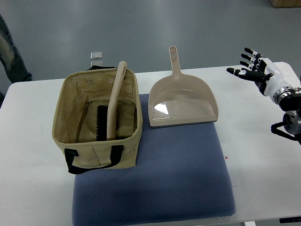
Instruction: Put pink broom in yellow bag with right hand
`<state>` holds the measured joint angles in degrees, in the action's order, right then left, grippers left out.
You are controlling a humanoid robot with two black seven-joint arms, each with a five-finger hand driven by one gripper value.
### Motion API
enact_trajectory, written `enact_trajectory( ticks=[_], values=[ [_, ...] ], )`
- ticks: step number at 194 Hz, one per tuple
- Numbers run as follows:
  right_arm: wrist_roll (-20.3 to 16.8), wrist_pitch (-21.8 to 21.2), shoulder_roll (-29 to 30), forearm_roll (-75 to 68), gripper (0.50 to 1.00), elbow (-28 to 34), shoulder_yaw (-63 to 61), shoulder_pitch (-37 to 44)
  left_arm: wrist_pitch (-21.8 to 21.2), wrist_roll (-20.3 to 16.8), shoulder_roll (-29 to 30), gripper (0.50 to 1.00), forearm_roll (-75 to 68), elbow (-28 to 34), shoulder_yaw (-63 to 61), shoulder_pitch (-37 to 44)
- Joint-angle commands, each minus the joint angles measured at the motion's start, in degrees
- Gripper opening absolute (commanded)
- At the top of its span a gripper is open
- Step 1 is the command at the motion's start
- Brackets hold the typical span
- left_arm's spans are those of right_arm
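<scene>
Top view: a white table (33,141) is seen on a grey floor (155,28), with a blue cushion (164,174) laid on its near middle. At the left, the yellow bag (70,117) stands open on the cushion's left edge, and the pink broom (113,108) is held inside it, bristles down, its handle leaned on the far rim. A pink dustpan (183,103) lies just to the bag's right. The right hand (254,68) is raised at the far right, fingers spread, nothing grasped. No writing can be read.
</scene>
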<state>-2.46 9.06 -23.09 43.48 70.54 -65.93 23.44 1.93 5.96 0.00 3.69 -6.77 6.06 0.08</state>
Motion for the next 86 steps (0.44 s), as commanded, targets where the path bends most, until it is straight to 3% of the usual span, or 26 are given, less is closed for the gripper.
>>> enact_trajectory(
  ticks=[1,50,86],
  values=[
    [0.0,-0.1,3.5,0.0,0.928,0.1,-3.9,-1.2,0.0,0.0,0.0,1.0,0.0,0.0,0.0,0.0],
    [0.1,-0.4,9.8,0.6,0.928,0.7,-10.7,-3.8,0.0,0.0,0.0,1.0,0.0,0.0,0.0,0.0],
    [3.1,-0.5,13.9,1.1,0.928,0.7,-12.9,-5.7,0.0,0.0,0.0,1.0,0.0,0.0,0.0,0.0]
  ],
)
